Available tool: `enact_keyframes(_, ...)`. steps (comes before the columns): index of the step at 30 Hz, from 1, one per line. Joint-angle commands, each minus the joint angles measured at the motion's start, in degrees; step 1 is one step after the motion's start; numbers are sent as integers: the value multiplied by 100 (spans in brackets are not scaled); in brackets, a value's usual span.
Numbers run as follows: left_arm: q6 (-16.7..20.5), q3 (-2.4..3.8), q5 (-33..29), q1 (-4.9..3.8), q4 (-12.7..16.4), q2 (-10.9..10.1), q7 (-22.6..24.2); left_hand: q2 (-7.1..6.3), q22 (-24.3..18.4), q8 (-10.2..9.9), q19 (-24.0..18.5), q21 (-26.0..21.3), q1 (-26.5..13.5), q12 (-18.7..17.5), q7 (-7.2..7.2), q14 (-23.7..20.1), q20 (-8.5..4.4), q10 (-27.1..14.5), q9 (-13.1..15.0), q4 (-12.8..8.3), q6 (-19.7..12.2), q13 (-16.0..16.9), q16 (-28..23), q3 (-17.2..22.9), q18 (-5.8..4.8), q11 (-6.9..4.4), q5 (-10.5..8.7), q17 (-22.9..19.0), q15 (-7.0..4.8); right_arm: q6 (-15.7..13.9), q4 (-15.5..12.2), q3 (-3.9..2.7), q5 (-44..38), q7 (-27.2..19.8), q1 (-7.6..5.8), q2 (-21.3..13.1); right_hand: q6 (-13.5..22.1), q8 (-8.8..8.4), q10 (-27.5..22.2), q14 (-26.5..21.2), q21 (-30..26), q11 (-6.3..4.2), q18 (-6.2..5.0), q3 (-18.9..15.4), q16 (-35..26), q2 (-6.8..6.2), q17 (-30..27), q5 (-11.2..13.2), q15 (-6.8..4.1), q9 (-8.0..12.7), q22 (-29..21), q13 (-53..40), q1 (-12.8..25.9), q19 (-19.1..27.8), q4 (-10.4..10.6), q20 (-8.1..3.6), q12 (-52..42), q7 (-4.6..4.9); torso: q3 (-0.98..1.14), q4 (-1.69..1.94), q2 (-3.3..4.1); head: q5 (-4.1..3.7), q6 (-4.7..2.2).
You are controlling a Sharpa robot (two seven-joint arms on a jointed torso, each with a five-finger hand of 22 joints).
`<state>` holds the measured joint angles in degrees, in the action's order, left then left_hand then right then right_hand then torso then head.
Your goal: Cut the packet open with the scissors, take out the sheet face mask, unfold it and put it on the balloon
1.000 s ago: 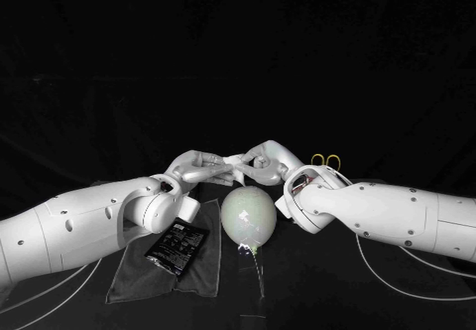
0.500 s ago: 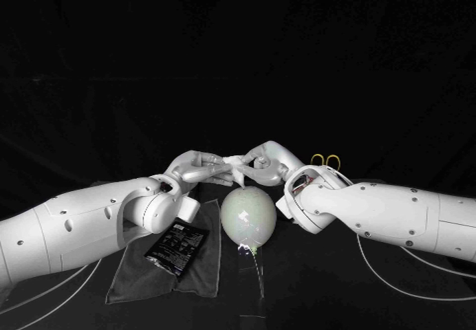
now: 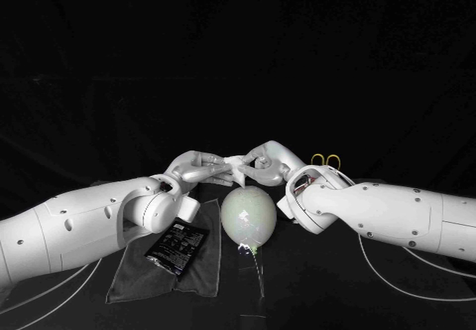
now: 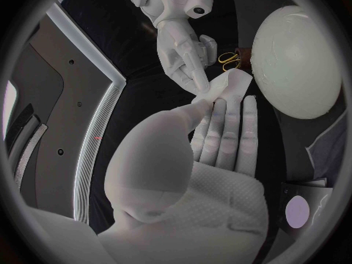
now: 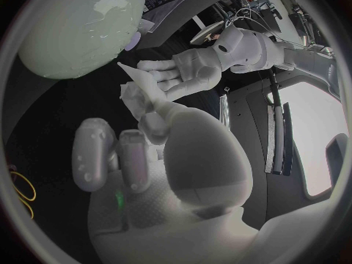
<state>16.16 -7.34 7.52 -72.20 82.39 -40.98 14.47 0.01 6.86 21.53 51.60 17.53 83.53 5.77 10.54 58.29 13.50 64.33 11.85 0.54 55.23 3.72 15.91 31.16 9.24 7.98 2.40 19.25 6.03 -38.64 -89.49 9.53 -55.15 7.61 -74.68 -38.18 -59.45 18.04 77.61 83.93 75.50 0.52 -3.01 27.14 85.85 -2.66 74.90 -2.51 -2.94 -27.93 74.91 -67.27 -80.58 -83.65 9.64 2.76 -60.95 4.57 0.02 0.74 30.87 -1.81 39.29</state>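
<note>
The left hand (image 4: 214, 149) and right hand (image 4: 179, 48) pinch the mask (image 4: 233, 85) above the balloon (image 4: 297, 61).

Black table (image 3: 327, 295) in front; plain black backdrop (image 3: 238, 62) behind; dim surroundings, no visible lamp.

The pale green egg-shaped balloon (image 3: 248, 214) lies directly under the left hand (image 3: 199, 167) and right hand (image 3: 267, 159), which meet above its far end on a folded white sheet mask (image 3: 236, 162). The white left forearm (image 3: 89, 223) and right forearm (image 3: 392, 212) hem it in on both sides. The black packet (image 3: 177, 245) on the dark grey cloth (image 3: 168, 278) sits just beside the left forearm, yellow-handled scissors (image 3: 325, 161) lie beyond the right wrist, and bare black worktop (image 3: 318, 292) shows nearer than the balloon, right of the cloth.
</note>
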Motion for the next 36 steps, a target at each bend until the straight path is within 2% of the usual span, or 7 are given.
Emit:
enact_keyframes(1, -28, 7, -23, -6, -6, -8, -17, 62, 8, 72, -10, 26, -24, -41, -22, 36, -28, 41, 90, -23, -15, -3, -2, 11, 97, -10, 35, -2, -8, 2, 1, -3, -26, -41, -2, -22, -24, 27, 106, 465, 14, -48, 9, 83, 18, 62, 1026, -28, -53, -88, 1121, -14, -1, -45, -50, 1, -19, -9, -1, -1, 0, 0, 4)
enact_keyframes(13, -191, 7, -19, -5, 3, -16, -42, 366, 102, 76, -168, 158, 141, -183, 32, -69, -63, -76, 163, -282, -251, -8, -95, 223, 54, 52, 33, -39, 42, -9, 1, -3, -25, -34, -2, -26, -23, 35, 106, 467, 34, -48, 13, 97, 23, 71, 1032, -28, -54, -92, 1126, -8, 11, -53, -53, 1, -9, -10, -2, 1, 1, -2, 8)
enact_keyframes(21, -289, 7, -147, -5, -1, -13, 34, 440, 375, -9, -553, 513, 454, -196, 105, -99, -162, -121, 153, -1022, -312, -6, -183, 895, -69, 98, 31, -100, 83, 14, 3, -3, -25, -30, -2, -15, -22, 38, 110, 469, 39, -49, 14, 103, 27, 75, 1038, -28, -55, -93, 1128, -13, 15, -55, -54, 1, -15, -10, 0, 1, 0, 0, 11)
enact_keyframes(28, -463, 8, -411, -4, -10, -27, 126, 149, 832, -263, -1179, 1080, 109, -205, 212, -211, -246, -424, 38, -1496, -489, -9, -333, 1662, -305, 204, 35, -218, 189, 24, 7, -3, -28, -21, -2, -12, -22, 39, 110, 468, 44, -49, 15, 104, 26, 75, 1036, -28, -55, -94, 1129, -11, 17, -57, -55, 1, -12, -11, 0, 0, -1, 2, 11)
enact_keyframes(30, -539, 8, -455, -4, -13, -33, 148, -93, 920, -357, -1377, 1168, -125, -227, 267, -335, -201, -589, -2, -1519, -634, -21, -374, 1594, -413, 267, 36, -243, 237, 23, 8, -3, -31, -15, -2, -11, -22, 39, 110, 468, 44, -49, 15, 104, 26, 75, 1036, -28, -55, -94, 1129, -11, 17, -57, -55, 1, -12, -11, -1, 1, 0, 0, 9)
enact_keyframes(33, -565, 8, -475, -4, -15, -36, 147, -349, 943, -350, -1511, 1177, -530, -209, 301, -384, -146, -667, 8, -1363, -655, -14, -349, 1244, -476, 299, 20, -229, 256, 23, 8, -3, -34, -12, -2, -11, -22, 39, 110, 468, 44, -49, 15, 104, 26, 75, 1036, -28, -55, -94, 1129, -11, 17, -57, -55, 1, -12, -11, -1, 0, 0, 0, 7)
enact_keyframes(36, -537, 8, -469, -4, -15, -35, 115, -783, 861, -307, -1561, 1053, -1201, -176, 330, -420, -73, -668, 41, -1049, -650, 3, -309, 676, -478, 323, 45, -203, 301, 23, 7, -3, -35, -13, -2, -11, -21, 41, 115, 469, 50, -49, 16, 106, 28, 76, 1039, -28, -55, -94, 1130, -19, 19, -59, -56, 1, -22, -11, 0, 0, 0, 2, 6)
